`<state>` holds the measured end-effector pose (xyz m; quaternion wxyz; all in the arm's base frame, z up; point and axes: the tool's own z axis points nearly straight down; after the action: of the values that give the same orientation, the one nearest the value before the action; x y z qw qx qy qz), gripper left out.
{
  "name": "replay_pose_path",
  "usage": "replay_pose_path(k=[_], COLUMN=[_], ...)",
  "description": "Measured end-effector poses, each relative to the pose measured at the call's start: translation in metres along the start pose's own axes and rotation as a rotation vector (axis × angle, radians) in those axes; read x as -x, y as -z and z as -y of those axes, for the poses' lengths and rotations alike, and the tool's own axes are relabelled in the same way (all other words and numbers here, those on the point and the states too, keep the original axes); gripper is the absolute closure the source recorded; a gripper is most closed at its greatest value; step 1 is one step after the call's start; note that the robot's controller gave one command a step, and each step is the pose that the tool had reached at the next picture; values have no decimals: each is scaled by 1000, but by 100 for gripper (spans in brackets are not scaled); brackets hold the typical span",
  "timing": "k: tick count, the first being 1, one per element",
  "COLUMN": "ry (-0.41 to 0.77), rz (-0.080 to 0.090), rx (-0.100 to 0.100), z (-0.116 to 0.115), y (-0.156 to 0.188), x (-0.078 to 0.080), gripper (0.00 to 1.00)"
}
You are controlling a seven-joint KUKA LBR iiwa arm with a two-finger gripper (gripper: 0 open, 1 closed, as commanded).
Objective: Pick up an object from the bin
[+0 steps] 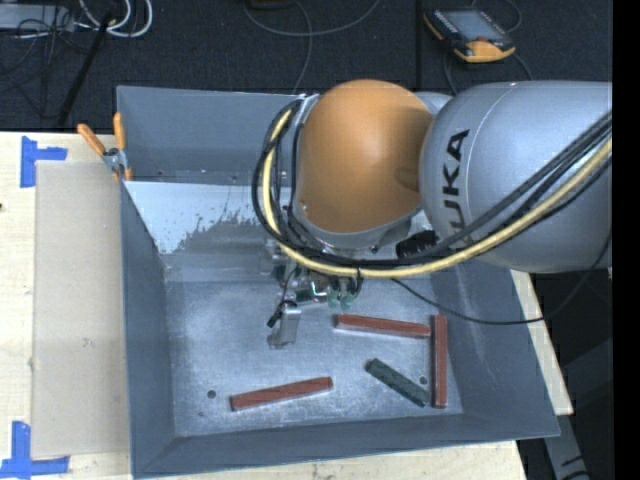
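My gripper [283,328] hangs below the arm's wrist over the middle of the bin floor, its tip low above the bare metal. Nothing shows in its grasp. A reddish-brown flat stick [382,325] lies just to its right, running left to right. A second reddish-brown stick [280,393] lies below the gripper near the bin's front wall, slightly slanted.
At the right of the floor a third reddish-brown stick [439,360] lies pointing front to back. A short dark green stick [396,382] lies slanted beside it. The arm and its orange cover hide the back middle of the bin.
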<state>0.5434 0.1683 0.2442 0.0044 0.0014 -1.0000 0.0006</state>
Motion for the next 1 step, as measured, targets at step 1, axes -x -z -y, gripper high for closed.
replay_pose_path(k=[1], ry=[13], rz=[-6], rx=[-3], z=[54], y=[-93], x=[-73], gripper=[0])
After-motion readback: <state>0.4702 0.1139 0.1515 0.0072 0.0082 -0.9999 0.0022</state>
